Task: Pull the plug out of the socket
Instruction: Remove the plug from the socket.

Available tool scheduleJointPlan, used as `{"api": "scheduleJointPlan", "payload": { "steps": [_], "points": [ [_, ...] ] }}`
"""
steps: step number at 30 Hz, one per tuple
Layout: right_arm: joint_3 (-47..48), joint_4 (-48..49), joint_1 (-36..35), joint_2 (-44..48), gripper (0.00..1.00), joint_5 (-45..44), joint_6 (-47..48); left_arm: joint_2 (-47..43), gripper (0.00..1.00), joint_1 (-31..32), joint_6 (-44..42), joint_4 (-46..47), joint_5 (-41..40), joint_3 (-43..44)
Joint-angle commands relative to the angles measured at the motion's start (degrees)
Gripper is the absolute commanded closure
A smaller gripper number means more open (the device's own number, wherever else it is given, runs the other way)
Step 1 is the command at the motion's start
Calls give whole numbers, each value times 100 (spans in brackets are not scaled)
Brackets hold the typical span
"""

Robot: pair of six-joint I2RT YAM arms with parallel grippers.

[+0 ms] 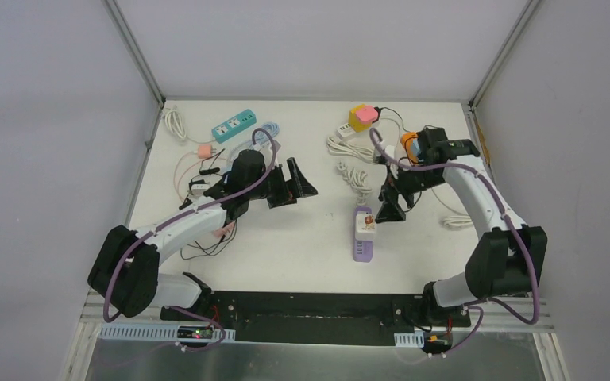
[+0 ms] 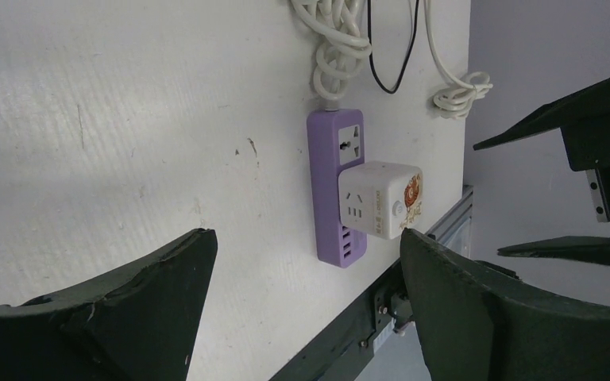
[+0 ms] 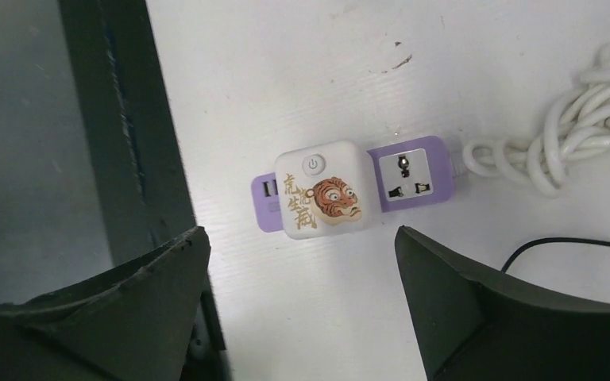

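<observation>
My right tool (image 3: pixel 299 238) hangs with its jaws spread wide and nothing between them, just short of the plug (image 3: pixel 323 190), a white cube with a tiger face and a power button on top. In the wrist view the cube sits at twelve o'clock from the gap, so I judge I am lined up to straddle it and not yet gripping. The plug is seated in the purple socket strip (image 3: pixel 413 173) and covers its middle. One free outlet shows at three o'clock of the cube and the USB end pokes out at nine o'clock. From the top camera the strip lies flat on the table (image 1: pixel 286 246), at about five o'clock from the table's middle, with its white cord (image 1: pixel 353 176) coiled off toward twelve o'clock. My left tool (image 1: pixel 290 187) is likewise released and empty, well apart at about ten o'clock of the plug, its camera looking across at the strip. I read that as standing ready to pin the strip down, since a loose strip would likely lift with the cube. The next move calls for closing on two opposite side faces and pulling straight up, because a tilted pull could bind the pins. The teal strip (image 1: pixel 233 125) and yellow cube (image 1: pixel 360 117) at the far edge play no part.
</observation>
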State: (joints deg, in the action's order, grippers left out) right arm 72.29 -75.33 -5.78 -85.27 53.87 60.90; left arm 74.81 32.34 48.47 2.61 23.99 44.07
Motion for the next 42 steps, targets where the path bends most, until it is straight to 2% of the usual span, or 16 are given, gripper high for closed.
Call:
{"api": "scheduleJointPlan", "payload": {
  "steps": [1,11,23,30,33,37,41,42],
  "points": [
    [-292,1361,-716,503,10,-1390,-5,57,13,88,128,598,-208,-70],
    [-884,2033,-1654,494,8,-2178,-228,120,13,89,114,632,-311,-163],
    [-1376,2619,-2044,361,6,-2735,-466,227,12,89,100,628,-324,-209],
    [-1598,2809,-2246,280,9,-2722,-513,273,12,86,139,724,-324,-287],
    [-1653,2854,-2300,245,13,-2636,-519,300,12,89,200,827,-307,-356],
    [-1722,2842,-2322,255,24,-2620,-354,369,12,89,377,1084,-260,-470],
    [-1753,2852,-2323,282,44,-2670,-331,481,12,89,609,1477,-147,-615],
    [-1749,2843,-2322,288,55,-2671,-333,525,12,89,679,1604,-118,-659]
  ]
}}
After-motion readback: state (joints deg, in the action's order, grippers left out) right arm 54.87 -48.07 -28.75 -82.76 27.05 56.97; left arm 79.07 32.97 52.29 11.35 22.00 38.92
